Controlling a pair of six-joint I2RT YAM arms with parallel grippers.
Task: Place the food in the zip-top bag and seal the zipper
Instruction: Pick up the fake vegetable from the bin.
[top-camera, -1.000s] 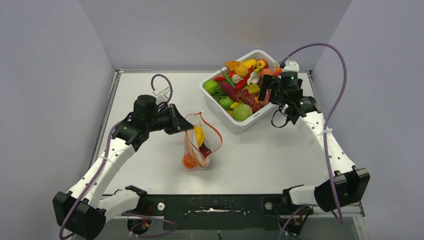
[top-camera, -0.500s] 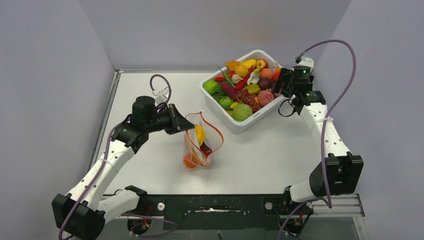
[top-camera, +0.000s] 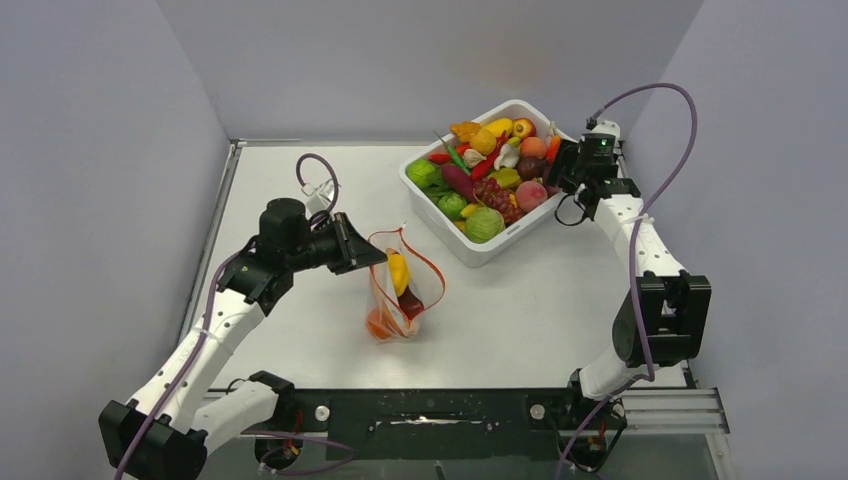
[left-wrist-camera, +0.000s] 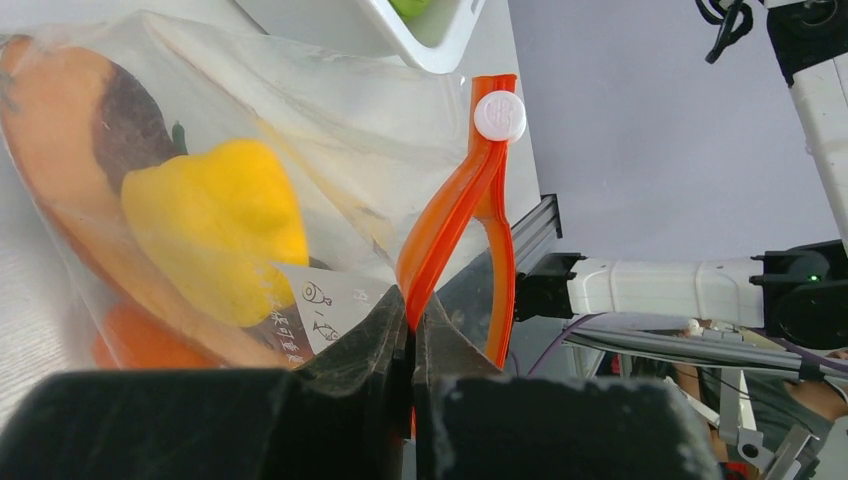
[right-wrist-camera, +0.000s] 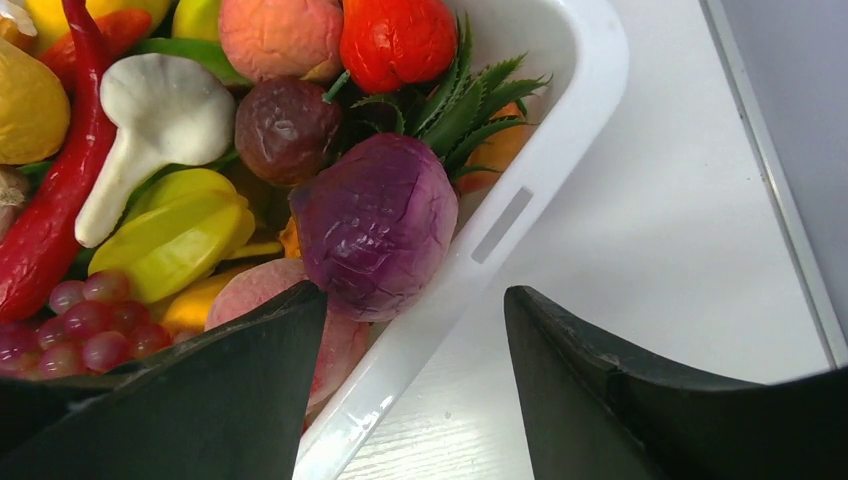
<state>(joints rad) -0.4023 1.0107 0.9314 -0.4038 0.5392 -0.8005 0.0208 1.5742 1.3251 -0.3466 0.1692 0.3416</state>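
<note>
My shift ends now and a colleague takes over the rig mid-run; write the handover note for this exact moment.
Left gripper: shut on the zipper at the mouth of the zip-top bag; the mouth gapes open.
Right gripper: open, straddling the rim of the white tub, above a purple piece.
Done: yellow pepper and orange pieces are in the bag.
To do: load more food from the tub, then seal the zipper.
</note>
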